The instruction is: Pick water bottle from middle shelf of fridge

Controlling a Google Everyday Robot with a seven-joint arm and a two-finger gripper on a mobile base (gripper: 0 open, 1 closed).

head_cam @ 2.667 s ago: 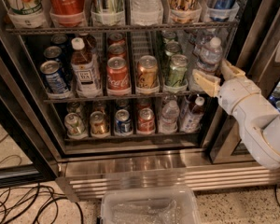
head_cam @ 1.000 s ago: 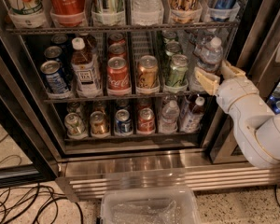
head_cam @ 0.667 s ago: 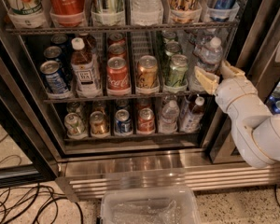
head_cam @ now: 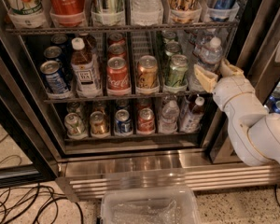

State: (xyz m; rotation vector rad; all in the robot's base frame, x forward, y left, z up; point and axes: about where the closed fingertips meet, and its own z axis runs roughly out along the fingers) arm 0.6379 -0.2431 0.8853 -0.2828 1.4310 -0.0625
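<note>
Looking into the fridge (head_cam: 130,164), I see the middle shelf (head_cam: 93,97) with its row of cans (head_cam: 147,71). My gripper (head_cam: 218,73) sits at its right end, fingers spread apart either side of the water bottle (head_cam: 210,55), which stands upright there.

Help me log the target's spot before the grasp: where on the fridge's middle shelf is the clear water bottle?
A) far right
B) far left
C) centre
A: the water bottle stands at the shelf's right end, and the hand sits open at its base, one finger on each side.
</note>
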